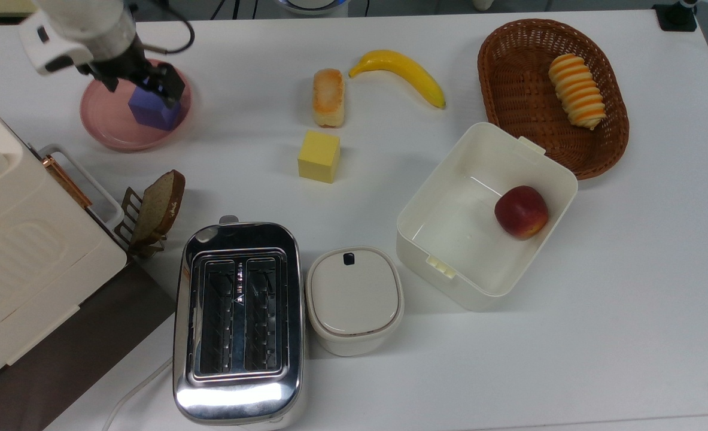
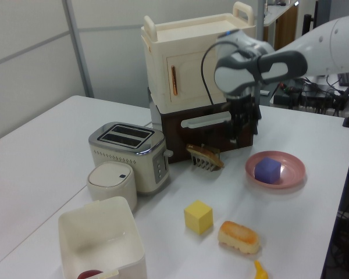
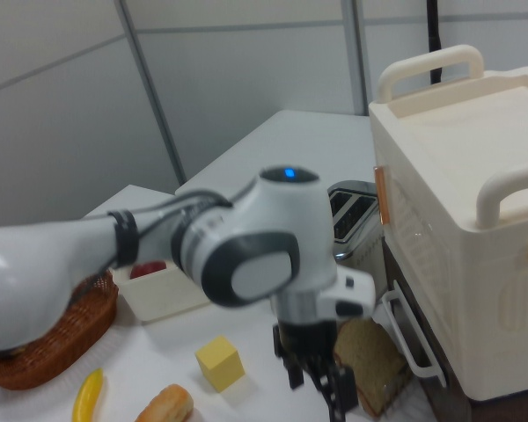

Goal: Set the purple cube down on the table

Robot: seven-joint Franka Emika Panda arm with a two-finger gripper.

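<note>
While the gripper [image 1: 141, 84] hangs spread and empty at the top view's upper left, the purple cube [image 1: 152, 111] sits in the pink plate [image 1: 99, 117] on the counter [image 1: 569, 335].

grey panelled walls [image 2: 41, 46] behind bench in left view, darker seams between panels; same grey panelling [image 3: 229, 79] in right view. second white tabletop [image 2: 23, 168] at left view's left, narrow seam between it and main one. desk with cables and equipment [image 2: 314, 96] at left view's far right, dim. black post [image 3: 435, 35] upright against wall in right view. light even, soft shadows.
</note>
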